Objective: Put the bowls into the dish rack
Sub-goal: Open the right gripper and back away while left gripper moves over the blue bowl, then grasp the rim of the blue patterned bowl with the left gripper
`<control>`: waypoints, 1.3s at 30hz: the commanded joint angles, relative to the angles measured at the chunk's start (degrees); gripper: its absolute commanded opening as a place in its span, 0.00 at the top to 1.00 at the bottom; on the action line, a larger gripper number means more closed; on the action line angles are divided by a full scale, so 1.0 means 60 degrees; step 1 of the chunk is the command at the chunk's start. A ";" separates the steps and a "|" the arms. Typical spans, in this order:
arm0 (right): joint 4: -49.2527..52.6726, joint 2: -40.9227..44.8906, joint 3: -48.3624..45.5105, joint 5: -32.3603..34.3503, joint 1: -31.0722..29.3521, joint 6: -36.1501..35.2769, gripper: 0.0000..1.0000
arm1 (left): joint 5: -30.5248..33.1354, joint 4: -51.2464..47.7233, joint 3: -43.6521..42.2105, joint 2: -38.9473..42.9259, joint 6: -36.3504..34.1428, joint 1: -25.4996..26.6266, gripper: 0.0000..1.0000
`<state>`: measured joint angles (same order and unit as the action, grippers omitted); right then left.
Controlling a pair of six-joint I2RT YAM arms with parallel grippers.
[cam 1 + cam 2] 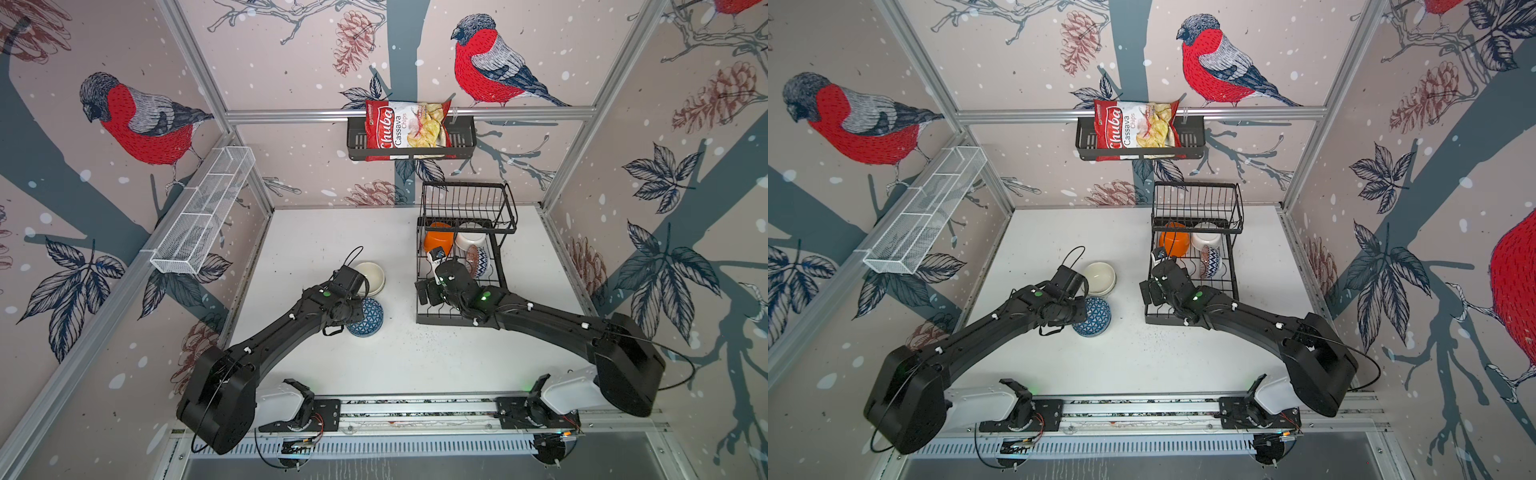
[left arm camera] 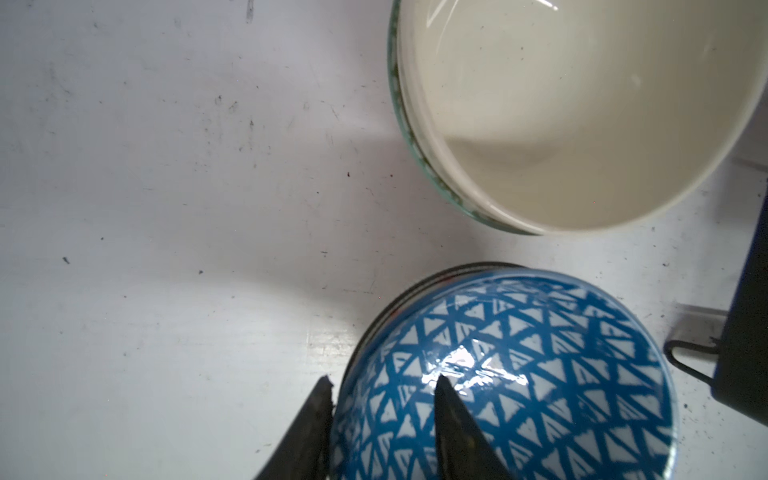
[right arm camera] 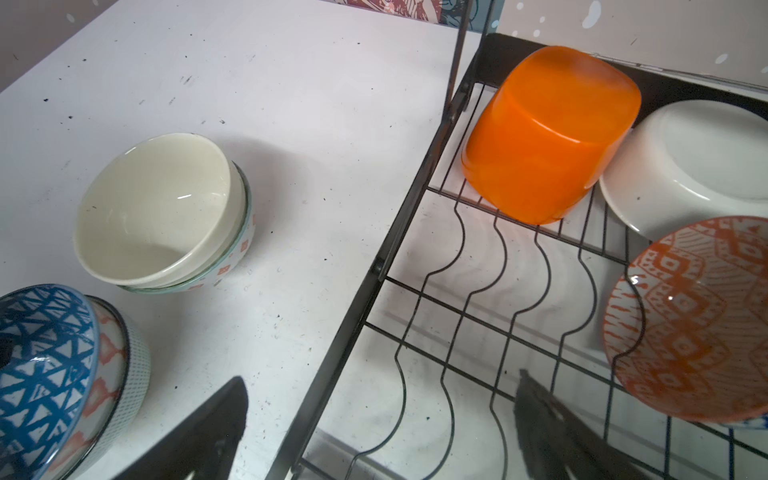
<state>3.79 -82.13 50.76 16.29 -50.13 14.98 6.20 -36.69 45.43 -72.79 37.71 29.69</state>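
We note left hand (image 2: pixel 384 379) astride blue bowl (image 1: pixel 370 320) rim, grip uncertain; cream bowl (image 1: pixel 372 276) at its 12 o'clock. Right hand (image 3: pixel 374 428) gaping, empty, over dish rack (image 3: pixel 413 199) edge.

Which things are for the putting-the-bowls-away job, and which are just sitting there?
For the job: dish rack, orange bowl, white bowl, orange patterned bowl, cream bowl, teal-edged bowl under it, blue patterned bowl, dotted bowl under that.

Just sitting there: chips bag, black wall basket, white mesh tray.
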 commanded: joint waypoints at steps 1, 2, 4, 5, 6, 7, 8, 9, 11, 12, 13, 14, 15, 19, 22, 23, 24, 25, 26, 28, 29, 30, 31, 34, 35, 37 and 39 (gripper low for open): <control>-0.0271 -0.0049 0.0006 -0.0064 -0.0039 0.0061 0.01 | 0.0027 -0.0044 -0.0028 -0.0074 0.0150 -0.0028 0.63; -0.0274 -0.0059 0.0019 -0.0064 -0.0049 0.0053 0.01 | 0.0049 -0.0026 -0.0040 -0.0084 0.0145 -0.0039 0.64; -0.0274 -0.0110 0.0035 -0.0064 -0.0068 0.0050 0.01 | 0.0102 -0.0059 -0.0028 -0.0085 0.0160 -0.0031 0.66; -0.0266 -0.0131 0.0036 -0.0063 -0.0082 0.0065 0.01 | 0.0139 -0.0067 -0.0034 -0.0084 0.0162 -0.0027 0.67; -0.0266 -0.0165 0.0050 -0.0064 -0.0083 0.0059 0.01 | 0.0167 -0.0093 -0.0041 -0.0084 0.0188 -0.0034 0.68; -0.0266 -0.0180 0.0050 -0.0064 -0.0097 0.0059 0.01 | 0.0179 -0.0088 -0.0039 -0.0085 0.0161 -0.0029 0.69; -0.0269 -0.0206 0.0065 -0.0057 -0.0097 0.0066 0.01 | 0.0183 -0.0091 -0.0030 -0.0088 0.0167 -0.0028 0.71; -0.0280 -0.0227 0.0079 -0.0064 -0.0099 0.0053 0.01 | 0.0198 -0.0086 -0.0028 -0.0084 0.0160 -0.0027 0.72; -0.0280 -0.0276 0.0094 -0.0064 -0.0126 0.0044 0.01 | 0.0227 -0.0086 -0.0028 -0.0099 0.0166 -0.0030 0.75; -0.0277 -0.0286 0.0108 -0.0072 -0.0126 0.0051 0.01 | 0.0241 -0.0083 -0.0031 -0.0119 0.0160 -0.0027 0.76; -0.0280 -0.0308 0.0122 -0.0078 -0.0114 0.0052 0.01 | 0.0256 -0.0107 -0.0038 -0.0135 0.0160 -0.0027 0.78; -0.0277 -0.0328 0.0137 -0.0090 -0.0118 0.0040 0.01 | 0.0260 -0.0111 -0.0035 -0.0136 0.0164 -0.0030 0.80; -0.0270 -0.0359 0.0164 -0.0094 -0.0141 0.0032 0.01 | 0.0271 -0.0116 -0.0035 -0.0116 0.0163 -0.0027 0.82; -0.0266 -0.0473 0.0275 -0.0109 -0.0166 -0.0022 0.02 | 0.0345 -0.0195 -0.0029 -0.0059 0.0146 -0.0027 0.88; -0.0277 -0.0547 0.0328 -0.0108 -0.0200 -0.0041 0.02 | 0.0374 -0.0235 0.0006 0.0016 0.0132 -0.0034 0.92; -0.0266 -0.0571 0.0343 -0.0123 -0.0200 -0.0044 0.02 | 0.0376 -0.0237 -0.0005 0.0050 0.0130 -0.0027 0.93; -0.0270 -0.0587 0.0371 -0.0123 -0.0209 -0.0051 0.02 | 0.0363 -0.0243 0.0016 0.0097 0.0136 -0.0027 0.95; -0.0268 -0.0601 0.0385 -0.0121 -0.0207 -0.0052 0.02 | 0.0359 -0.0231 0.0016 0.0124 0.0113 -0.0035 0.96; -0.0274 -0.0607 0.0400 -0.0142 -0.0218 -0.0067 0.02 | 0.0345 -0.0242 0.0052 0.0149 0.0076 -0.0027 0.97; -0.0270 -0.0638 0.0416 -0.0153 -0.0225 -0.0066 0.02 | 0.0371 -0.0258 0.0114 0.0208 0.0029 -0.0033 1.00; -0.0267 -0.0651 0.0430 -0.0154 -0.0227 -0.0074 0.02 | 0.0387 -0.0297 0.0148 0.0236 -0.0011 -0.0031 1.00; -0.0253 -0.0657 0.0440 -0.0153 -0.0229 -0.0080 0.02 | 0.0400 -0.0303 0.0184 0.0265 -0.0030 -0.0028 1.00; -0.0264 -0.0651 0.0446 -0.0152 -0.0237 -0.0084 0.02 | 0.0404 -0.0327 0.0196 0.0295 -0.0045 -0.0032 1.00; -0.0251 -0.0668 0.0468 -0.0171 -0.0258 -0.0114 0.02 | 0.0411 -0.0373 0.0263 0.0405 -0.0114 -0.0033 1.00; -0.0245 -0.0679 0.0475 -0.0190 -0.0257 -0.0128 0.02 | 0.0392 -0.0364 0.0251 0.0437 -0.0145 -0.0028 1.00; -0.0260 -0.0695 0.0490 -0.0196 -0.0263 -0.0124 0.02 | 0.0296 -0.0314 0.0225 0.0533 -0.0217 -0.0027 1.00; -0.0269 -0.0704 0.0490 -0.0211 -0.0269 -0.0124 0.02 | 0.0167 -0.0218 0.0168 0.0616 -0.0313 -0.0031 1.00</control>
<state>3.46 -86.24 53.30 15.46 -51.53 14.76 7.62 -38.24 46.37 -69.84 36.97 29.65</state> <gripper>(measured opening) 0.982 0.079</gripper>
